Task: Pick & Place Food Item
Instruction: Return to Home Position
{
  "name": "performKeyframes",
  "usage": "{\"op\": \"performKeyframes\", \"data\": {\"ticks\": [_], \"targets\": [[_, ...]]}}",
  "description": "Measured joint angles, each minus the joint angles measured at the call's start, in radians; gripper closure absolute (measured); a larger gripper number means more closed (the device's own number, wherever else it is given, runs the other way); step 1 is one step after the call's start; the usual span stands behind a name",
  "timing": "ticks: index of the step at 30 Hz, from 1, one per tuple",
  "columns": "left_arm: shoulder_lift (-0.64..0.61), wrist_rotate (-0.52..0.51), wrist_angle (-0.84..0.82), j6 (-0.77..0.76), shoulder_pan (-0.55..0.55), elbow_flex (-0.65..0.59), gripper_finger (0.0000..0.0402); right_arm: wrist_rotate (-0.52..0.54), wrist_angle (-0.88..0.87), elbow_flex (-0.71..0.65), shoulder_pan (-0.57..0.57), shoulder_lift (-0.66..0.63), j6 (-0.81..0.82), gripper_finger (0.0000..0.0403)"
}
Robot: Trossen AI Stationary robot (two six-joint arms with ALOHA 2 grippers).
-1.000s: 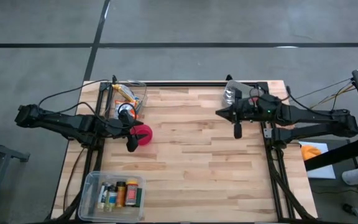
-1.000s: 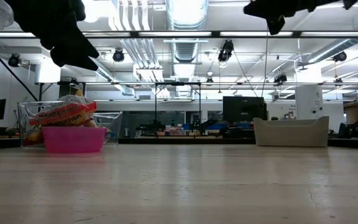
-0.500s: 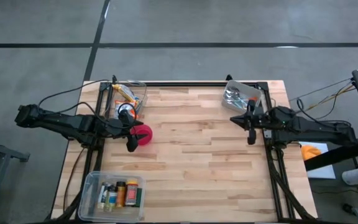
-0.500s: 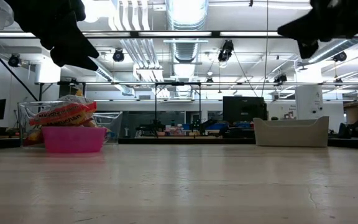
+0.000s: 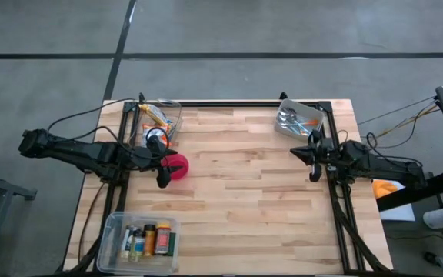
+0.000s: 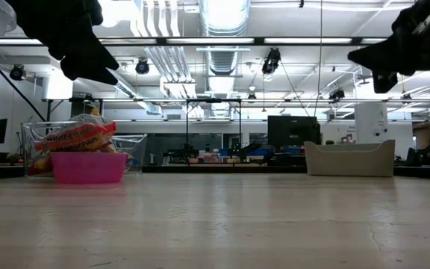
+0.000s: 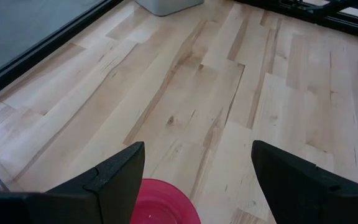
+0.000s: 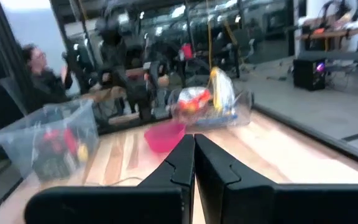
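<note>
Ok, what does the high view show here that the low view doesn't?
Only the high view: spoons lying inside the gray plastic bin, and small bottles in the clear plastic box at a left-side table corner. Only the low view: the room behind, with ceiling light strips and a dark monitor. Both: the pink round bowl, the clear container of snack packets, the gray bin's outside, the open left gripper by the bowl, and the shut right gripper near the table's right edge.
</note>
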Motion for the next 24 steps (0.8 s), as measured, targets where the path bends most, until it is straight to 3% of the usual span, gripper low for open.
{"op": "performKeyframes", "data": {"ticks": [6, 24], "targets": [[0.000, 0.000, 0.000, 0.000, 0.000, 0.000, 0.0104, -0.067, 0.003, -0.059, 0.000, -0.003, 0.027, 0.0395], [0.000, 0.000, -0.001, 0.000, 0.000, 0.000, 0.0104, -0.076, 0.021, -0.078, 0.000, 0.008, 0.055, 0.0395]]}}
